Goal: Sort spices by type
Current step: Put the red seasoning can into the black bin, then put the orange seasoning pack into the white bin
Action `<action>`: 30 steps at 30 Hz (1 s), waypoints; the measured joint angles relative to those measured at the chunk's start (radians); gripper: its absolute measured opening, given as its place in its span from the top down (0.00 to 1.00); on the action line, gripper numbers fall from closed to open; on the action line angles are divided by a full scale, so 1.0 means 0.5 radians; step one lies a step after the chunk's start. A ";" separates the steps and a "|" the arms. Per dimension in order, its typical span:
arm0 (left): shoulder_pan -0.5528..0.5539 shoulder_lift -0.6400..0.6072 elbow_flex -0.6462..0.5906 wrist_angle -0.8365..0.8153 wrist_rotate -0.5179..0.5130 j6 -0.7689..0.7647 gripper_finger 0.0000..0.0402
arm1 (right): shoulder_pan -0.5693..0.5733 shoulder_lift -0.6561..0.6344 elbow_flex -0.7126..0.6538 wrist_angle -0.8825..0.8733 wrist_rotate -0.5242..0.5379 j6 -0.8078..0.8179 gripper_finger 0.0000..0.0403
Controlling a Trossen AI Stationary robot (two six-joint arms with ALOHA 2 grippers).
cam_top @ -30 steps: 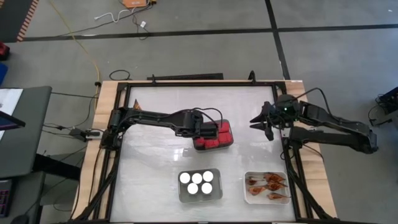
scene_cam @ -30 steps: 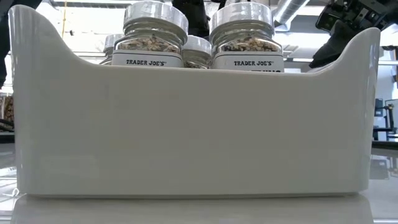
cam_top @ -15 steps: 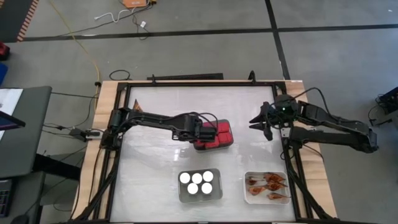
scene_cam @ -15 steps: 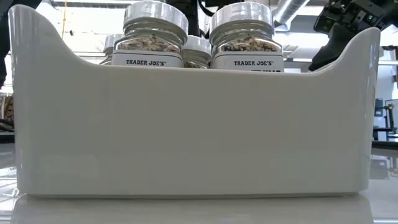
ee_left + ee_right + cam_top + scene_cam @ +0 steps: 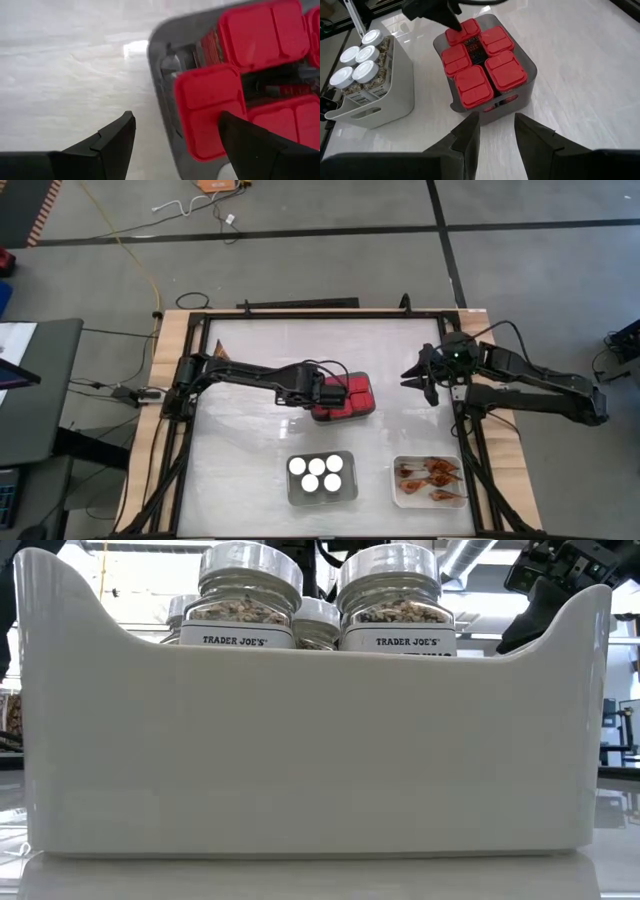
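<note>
My left gripper (image 5: 175, 135) stands wide apart at the grey tray's (image 5: 366, 411) left wall, one finger (image 5: 255, 145) against a red container (image 5: 212, 107), nothing clamped. Five red containers fill that tray. My right gripper (image 5: 496, 131), fingers partly apart and empty, waits well right of it.

Lab: framed robot table (image 5: 240, 470), floor cables (image 5: 130, 250)

Two dark jointed arms; black cables looped along them; tapered black pincer fingers (image 5: 467, 135).
</note>
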 joint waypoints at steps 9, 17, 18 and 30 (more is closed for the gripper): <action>-0.016 -0.275 -0.002 -0.018 -0.237 0.100 0.32 | 0.000 0.000 0.000 0.000 0.000 -0.001 0.63; -0.020 -0.426 -0.002 0.047 -0.207 0.592 0.32 | 0.000 0.000 0.000 0.000 -0.001 -0.001 0.63; -0.020 -0.425 -0.002 0.079 -0.205 0.592 0.32 | 0.000 0.000 0.000 0.000 -0.001 -0.001 0.63; -0.033 -0.425 -0.002 0.172 -0.351 0.578 0.32 | 0.000 0.000 0.000 0.000 -0.001 0.053 0.63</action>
